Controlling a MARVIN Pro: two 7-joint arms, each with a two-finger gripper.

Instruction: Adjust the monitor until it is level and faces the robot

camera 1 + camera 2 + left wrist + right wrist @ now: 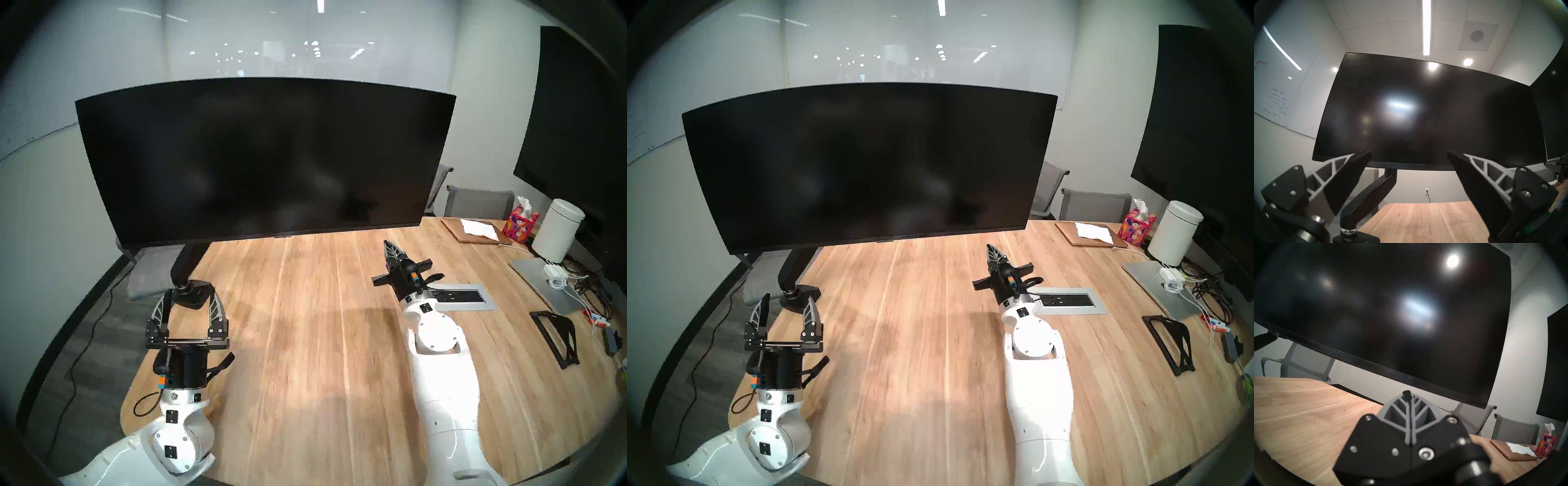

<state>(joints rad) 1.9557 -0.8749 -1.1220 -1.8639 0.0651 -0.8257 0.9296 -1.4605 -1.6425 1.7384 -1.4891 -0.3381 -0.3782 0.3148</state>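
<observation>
Monitor [264,159]: on its arm above the table's [305,339] far left, roughly level, facing the robot; adjustment looks nearly done.
Left gripper [188,303]: wide open, empty.
Right gripper [390,249]: closed, empty, clear of the screen.
Next move: check level, nudge only if needed.
Tissue box [520,222]: one tissue protruding.

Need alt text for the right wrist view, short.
A wide black monitor, off and reflecting ceiling lights, fills the upper frame and slants down to the right. Below it the right gripper is shut on nothing, above a wooden table; grey chairs and a tissue box sit at far right.
</observation>
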